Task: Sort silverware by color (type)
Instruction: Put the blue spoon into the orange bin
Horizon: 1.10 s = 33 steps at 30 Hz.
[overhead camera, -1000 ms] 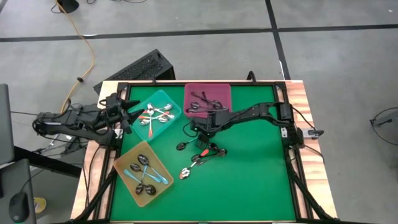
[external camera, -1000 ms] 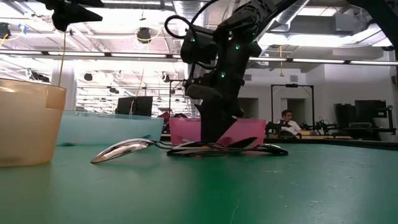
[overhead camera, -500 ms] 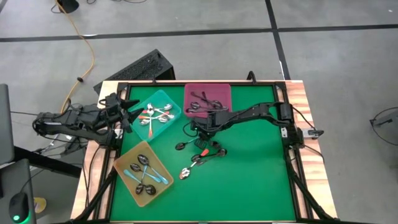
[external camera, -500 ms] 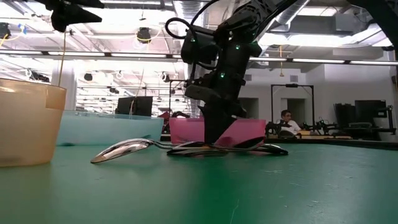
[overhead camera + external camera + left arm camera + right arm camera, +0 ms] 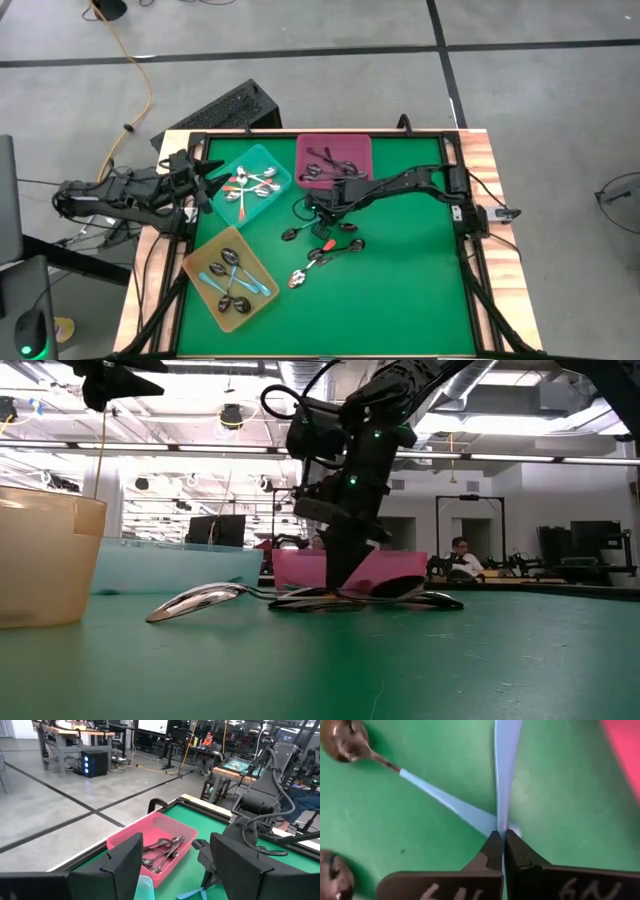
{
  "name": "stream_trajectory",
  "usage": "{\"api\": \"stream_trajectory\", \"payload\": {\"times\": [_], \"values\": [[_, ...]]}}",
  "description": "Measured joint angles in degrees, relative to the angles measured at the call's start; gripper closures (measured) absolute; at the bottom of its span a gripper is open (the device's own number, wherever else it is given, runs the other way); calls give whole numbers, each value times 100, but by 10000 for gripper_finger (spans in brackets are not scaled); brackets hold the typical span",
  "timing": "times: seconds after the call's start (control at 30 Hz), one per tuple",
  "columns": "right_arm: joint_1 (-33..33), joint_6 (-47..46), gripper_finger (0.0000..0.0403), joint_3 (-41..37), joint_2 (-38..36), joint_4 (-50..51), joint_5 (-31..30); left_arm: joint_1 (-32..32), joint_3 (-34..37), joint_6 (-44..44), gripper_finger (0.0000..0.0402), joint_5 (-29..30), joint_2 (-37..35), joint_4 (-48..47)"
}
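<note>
Waiting at the table's left edge, the left gripper (image 5: 205, 178) hangs beside the teal tray (image 5: 272, 166), its fingers (image 5: 125, 865) spread wide apart with nothing between them. That tray holds orange-handled spoons (image 5: 243, 187). Nearer the front, the yellow tray (image 5: 200, 262) holds several spoons with light blue handles (image 5: 232, 284). At the back middle, the pink tray (image 5: 334, 149) carries dark metal spoons (image 5: 322, 168), which the left wrist view shows piled toward one end (image 5: 162, 851).

Just in front of the pink tray, the right gripper (image 5: 322, 222) is down on the green mat (image 5: 410, 290) among a loose cluster of spoons (image 5: 322, 250). Its fingertips (image 5: 492, 847) are pressed together on the thin light blue handle (image 5: 505, 765) of one spoon, which runs straight away from the tips. A second blue-handled spoon (image 5: 430, 790) lies crossing under it at the pinch point, its bowl off to one side. From the low view, the pinched spoon's dark bowl is tilted up off the mat, beside the fingertips. More spoons lie touching or overlapping around the gripper (image 5: 335, 575), one shiny bowl (image 5: 195, 600) nearest the camera.
</note>
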<state>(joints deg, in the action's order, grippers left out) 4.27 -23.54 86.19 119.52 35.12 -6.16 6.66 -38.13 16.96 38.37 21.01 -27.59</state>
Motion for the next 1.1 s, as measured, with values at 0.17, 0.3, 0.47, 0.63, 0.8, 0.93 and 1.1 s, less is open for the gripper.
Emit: {"api": "stream_trajectory", "payload": {"times": [0.17,0.3,0.47,0.63,0.8,0.93,1.1], "values": [[44,131,399,418,-15,-38,-175,0,0,-62,183,41,0,-9],[39,320,403,738,-10,-27,-176,0,0,-92,183,207,0,0],[-62,368,403,1044,-15,-302,-161,0,0,-116,183,219,-2,10],[-272,432,403,1072,-17,-1109,10,0,0,-92,183,217,-2,52],[-435,408,402,1072,-17,-1704,288,0,0,-101,183,216,0,299],[-443,425,402,1072,-18,-2405,743,0,0,-329,183,143,-2,687],[-569,597,402,1072,-21,-3011,1243,0,0,-582,183,136,-2,1140]]}}
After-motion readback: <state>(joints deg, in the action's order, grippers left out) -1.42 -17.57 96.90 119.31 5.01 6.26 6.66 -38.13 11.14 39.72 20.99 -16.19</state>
